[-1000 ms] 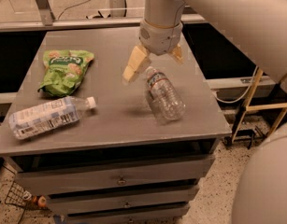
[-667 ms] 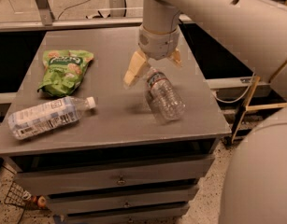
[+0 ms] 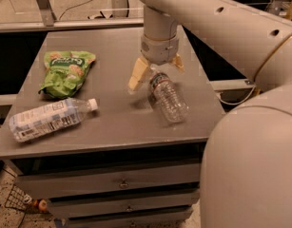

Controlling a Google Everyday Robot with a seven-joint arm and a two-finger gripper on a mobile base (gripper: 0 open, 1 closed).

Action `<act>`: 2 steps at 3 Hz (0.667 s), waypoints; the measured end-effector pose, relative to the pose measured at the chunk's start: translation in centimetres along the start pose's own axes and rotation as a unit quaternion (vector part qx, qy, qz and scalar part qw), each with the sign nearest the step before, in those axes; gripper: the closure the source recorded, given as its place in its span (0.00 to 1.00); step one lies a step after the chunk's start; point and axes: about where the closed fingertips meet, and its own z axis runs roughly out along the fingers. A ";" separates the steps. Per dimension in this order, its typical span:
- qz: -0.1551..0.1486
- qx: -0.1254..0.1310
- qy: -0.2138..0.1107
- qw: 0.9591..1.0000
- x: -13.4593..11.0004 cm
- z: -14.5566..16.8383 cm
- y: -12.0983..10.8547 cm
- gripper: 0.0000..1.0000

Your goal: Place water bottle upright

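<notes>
The water bottle (image 3: 167,98) is small, clear and ribbed, with a narrow red and blue-green band label near its neck. It lies tilted on the grey table (image 3: 112,122), cap end up toward the gripper, base toward the front right. My gripper (image 3: 155,72) hangs over the bottle's cap end, with its cream fingers (image 3: 137,75) spread to either side of the neck. The fingers do not clamp the bottle. The cap is hidden under the wrist.
A longer bottle (image 3: 50,118) with a large white printed label lies on its side at the front left. A green snack bag (image 3: 64,70) lies at the back left. Drawers sit below the table front. The arm crosses the upper right.
The gripper has moved slightly down and nearer the bottle's neck. The bottle lies much as before.
</notes>
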 end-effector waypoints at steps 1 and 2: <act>0.007 0.000 0.006 1.000 -0.2 0.6 -0.6 0.25; 0.005 -0.005 0.007 1.000 -0.2 0.8 -1.0 0.49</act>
